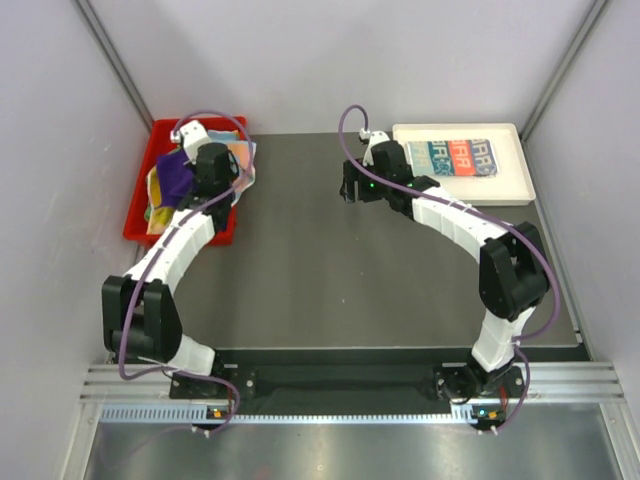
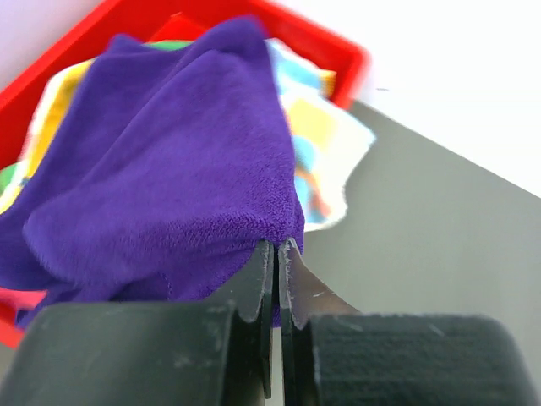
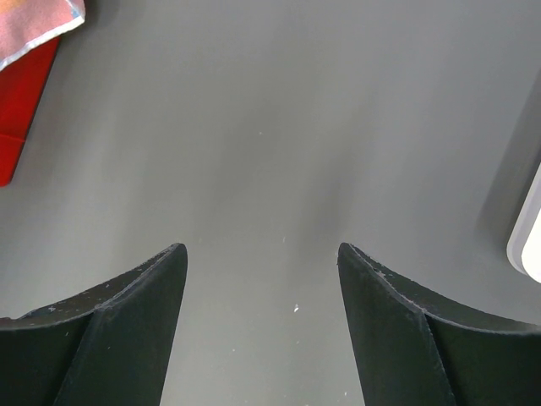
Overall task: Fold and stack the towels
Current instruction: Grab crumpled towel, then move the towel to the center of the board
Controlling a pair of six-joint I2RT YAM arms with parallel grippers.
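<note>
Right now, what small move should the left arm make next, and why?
Probably lift the purple towel up and out of the red bin toward the table: the left gripper is shut on its edge, the cloth rests on the other towels, and the right gripper hangs open and empty.

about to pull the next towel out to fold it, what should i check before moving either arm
1. Left fingers shut on the edge of the plain deep purple soft towel: ok.
2. Only that towel pinched, none of the printed cloths under it: cannot tell.
3. Purple towel clear of the red plastic bin: not ok, it lies bunched over the bin.
4. Right fingers open with nothing between them: ok.
5. Dark grey table below the right fingers bare: ok.
6. White shallow tray holds the folded teal and orange lettered towel lying flat: ok.
</note>
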